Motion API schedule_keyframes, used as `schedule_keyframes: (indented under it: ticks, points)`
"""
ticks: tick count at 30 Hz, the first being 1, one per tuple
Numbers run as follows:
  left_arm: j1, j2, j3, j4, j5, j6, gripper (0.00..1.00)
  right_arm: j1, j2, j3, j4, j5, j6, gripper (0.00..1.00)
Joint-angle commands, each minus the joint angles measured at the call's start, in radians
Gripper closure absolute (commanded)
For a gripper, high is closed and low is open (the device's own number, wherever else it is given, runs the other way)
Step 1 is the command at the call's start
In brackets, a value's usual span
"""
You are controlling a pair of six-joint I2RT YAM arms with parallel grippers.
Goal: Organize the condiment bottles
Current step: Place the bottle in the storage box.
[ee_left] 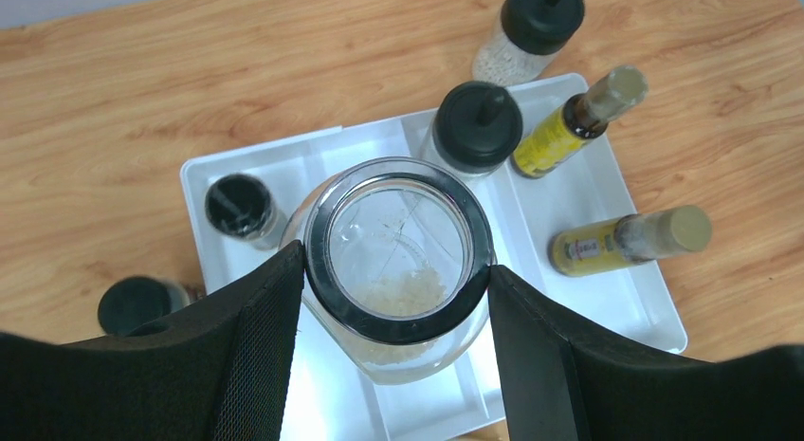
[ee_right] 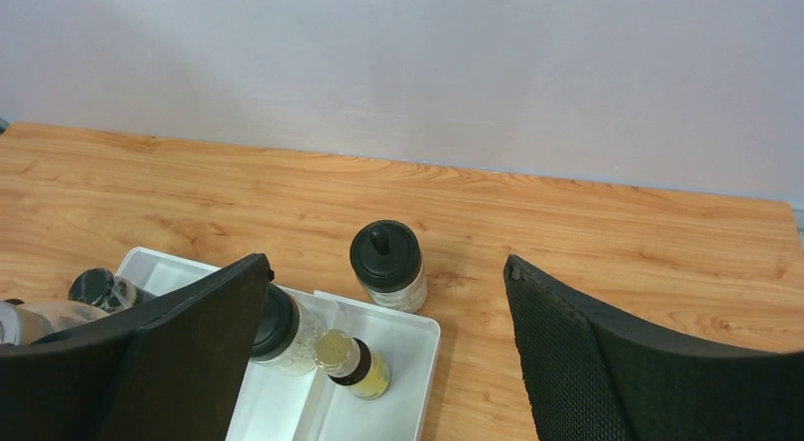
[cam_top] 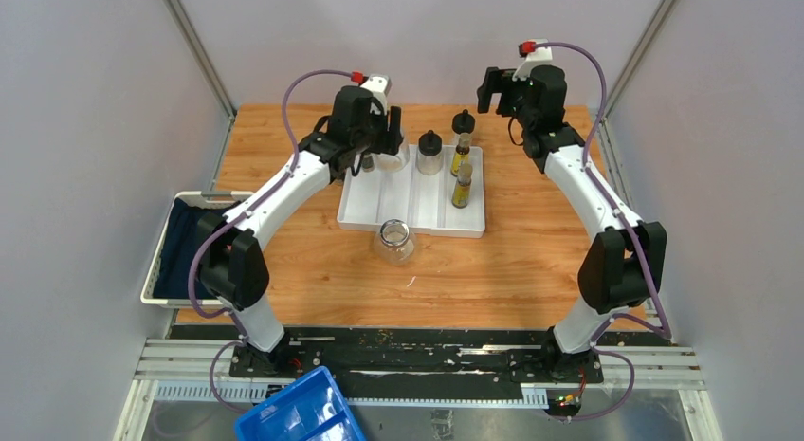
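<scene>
My left gripper is shut on the silver rim of a clear glass jar holding pale grains, over the left part of the white divided tray; I cannot tell whether the jar rests on it. A second glass jar stands on the table in front of the tray. In the tray are one round black-capped bottle, two slim yellow oil bottles and a tiny dark shaker. Another shaker and another round bottle stand outside it. My right gripper is open and empty, high above the back right.
A white basket with a dark cloth hangs at the table's left edge. A blue bin sits below the front rail. Grey walls close in the back and both sides.
</scene>
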Motion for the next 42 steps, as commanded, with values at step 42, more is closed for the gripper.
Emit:
schedule_keyframes:
  ticks: [42]
  points:
    - [-0.026, -0.217, -0.511, 0.29, -0.322, -0.174, 1.0, 0.102, 0.005, 0.086, -0.088, -0.042, -0.04, 0.03]
